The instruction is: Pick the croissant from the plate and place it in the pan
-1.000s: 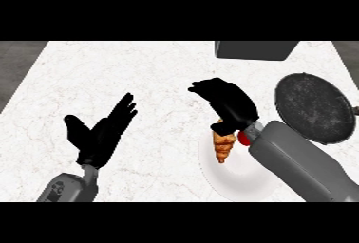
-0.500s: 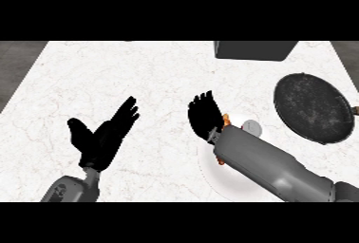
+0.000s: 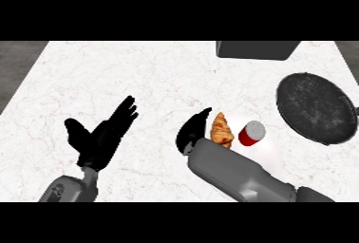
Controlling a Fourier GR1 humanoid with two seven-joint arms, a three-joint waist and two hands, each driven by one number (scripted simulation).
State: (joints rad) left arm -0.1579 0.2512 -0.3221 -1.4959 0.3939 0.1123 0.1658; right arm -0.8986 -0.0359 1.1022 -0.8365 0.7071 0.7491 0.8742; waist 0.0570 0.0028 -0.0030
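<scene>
Since before, my right hand (image 3: 193, 130) slid left beside the croissant (image 3: 222, 130), fingers straight; I'd curl them around its middle.

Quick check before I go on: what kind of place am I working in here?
Most likely a kitchen counter: a white marbled countertop carrying a dark round pan, a croissant on a white plate, and a red can beside it.
</scene>
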